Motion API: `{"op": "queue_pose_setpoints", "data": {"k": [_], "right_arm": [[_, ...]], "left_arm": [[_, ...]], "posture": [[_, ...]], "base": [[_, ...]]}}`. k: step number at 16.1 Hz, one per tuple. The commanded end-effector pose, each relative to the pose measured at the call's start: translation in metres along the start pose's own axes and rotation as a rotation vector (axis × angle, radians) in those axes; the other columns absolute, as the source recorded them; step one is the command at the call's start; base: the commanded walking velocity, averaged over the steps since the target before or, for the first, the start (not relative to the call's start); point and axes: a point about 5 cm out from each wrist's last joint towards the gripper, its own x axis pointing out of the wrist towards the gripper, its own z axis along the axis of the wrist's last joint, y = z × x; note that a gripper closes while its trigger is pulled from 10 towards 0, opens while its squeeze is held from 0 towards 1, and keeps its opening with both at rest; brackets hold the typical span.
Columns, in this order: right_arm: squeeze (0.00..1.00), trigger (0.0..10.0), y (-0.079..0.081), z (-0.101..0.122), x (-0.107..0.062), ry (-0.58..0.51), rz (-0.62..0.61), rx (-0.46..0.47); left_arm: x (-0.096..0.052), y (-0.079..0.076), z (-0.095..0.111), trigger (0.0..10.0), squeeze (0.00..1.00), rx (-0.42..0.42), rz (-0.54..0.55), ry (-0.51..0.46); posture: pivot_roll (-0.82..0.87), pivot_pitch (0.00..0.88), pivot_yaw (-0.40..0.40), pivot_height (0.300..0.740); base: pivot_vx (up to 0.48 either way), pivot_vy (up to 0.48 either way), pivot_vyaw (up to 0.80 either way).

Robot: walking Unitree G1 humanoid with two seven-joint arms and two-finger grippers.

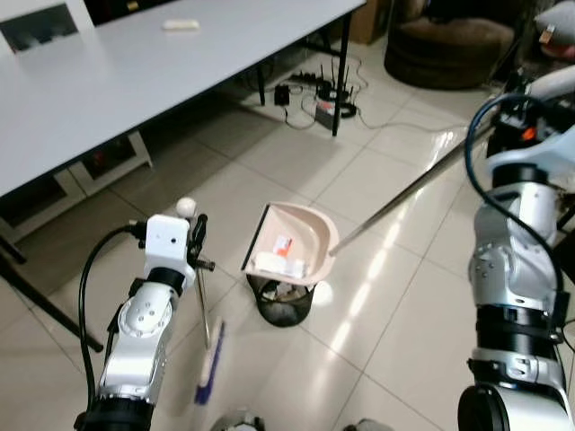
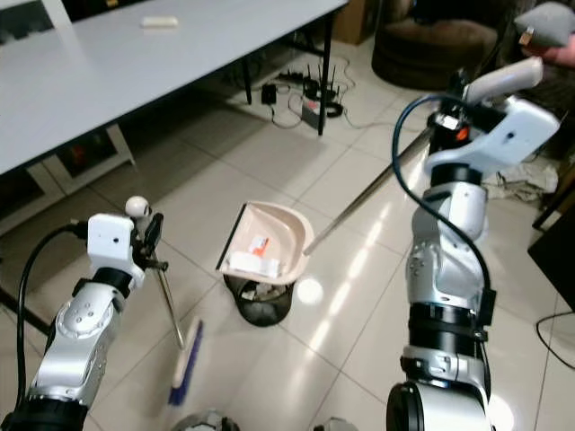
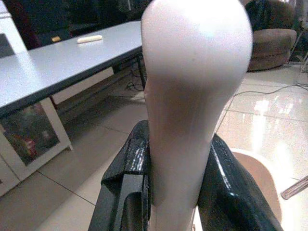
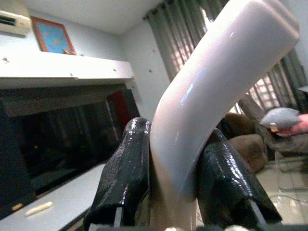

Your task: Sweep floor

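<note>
My left gripper (image 1: 196, 238) is shut on the broom's thin handle just under its white knob (image 1: 186, 207); the wrist view has both black fingers (image 3: 124, 192) pressed on it. The broom's blue-bristled head (image 1: 209, 366) rests on the tiles in front of me. My right gripper (image 2: 452, 108) is shut on the curved white grip (image 4: 202, 96) of the dustpan's long metal pole (image 1: 404, 193). The beige dustpan (image 1: 310, 235) hangs tilted over a black mesh waste bin (image 1: 286, 305), with white and orange litter (image 1: 280, 260) lying in it.
A long grey table (image 1: 135, 63) stands to the left, with a white cabinet (image 1: 108, 166) beneath and a black leg (image 1: 45, 301) near my left arm. Routers and cables (image 1: 328, 94) lie by the far leg. A brown seat (image 1: 449, 40) and a grey cushion (image 2: 552, 49) are at back right.
</note>
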Motion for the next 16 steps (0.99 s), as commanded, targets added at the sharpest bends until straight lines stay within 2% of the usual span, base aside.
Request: {"op": "queue_pose_setpoints", "data": {"k": [1, 2, 5, 8, 9, 12, 16], "right_arm": [[0.0, 10.0, 0.014, 0.009, 0.009, -0.085, 0.067, -0.017], [0.0, 10.0, 0.02, 0.007, 0.01, -0.1, 0.106, -0.065], [0.0, 10.0, 0.035, 0.001, 0.012, -0.129, 0.198, -0.134], [0.0, 10.0, 0.07, -0.012, 0.013, -0.174, 0.379, -0.196], [0.0, 10.0, 0.074, -0.014, 0.013, -0.181, 0.401, -0.204], [0.0, 10.0, 0.099, -0.021, 0.007, -0.222, 0.546, -0.268], [0.0, 10.0, 0.122, -0.031, -0.007, -0.24, 0.686, -0.263]], "left_arm": [[0.002, 0.002, 0.008, 10.0, 0.0, 0.017, 0.006, -0.033], [0.002, 0.001, 0.008, 10.0, 0.0, 0.017, 0.005, -0.033], [0.002, 0.002, 0.008, 10.0, 0.0, 0.019, 0.003, -0.032], [0.002, 0.002, 0.008, 10.0, 0.0, 0.024, 0.001, -0.033], [0.002, 0.002, 0.008, 10.0, 0.0, 0.024, 0.001, -0.033], [0.001, 0.003, 0.008, 10.0, 0.0, 0.027, 0.003, -0.035], [0.002, 0.003, 0.009, 10.0, 0.0, 0.028, 0.003, -0.036]], "posture": [[0.04, 0.052, 0.049, 0.74], [0.04, 0.052, 0.049, 0.74], [0.05, 0.051, 0.049, 0.74], [0.06, 0.049, 0.047, 0.74], [0.06, 0.049, 0.047, 0.74], [0.06, 0.048, 0.046, 0.74], [0.07, 0.051, 0.045, 0.74]], "base": [[0.0, 0.0, 0.0], [0.0, 0.0, 0.0], [0.0, 0.0, 0.0], [0.0, 0.0, 0.0], [0.0, 0.0, 0.0], [0.0, 0.0, 0.0], [0.0, 0.0, 0.0]]}}
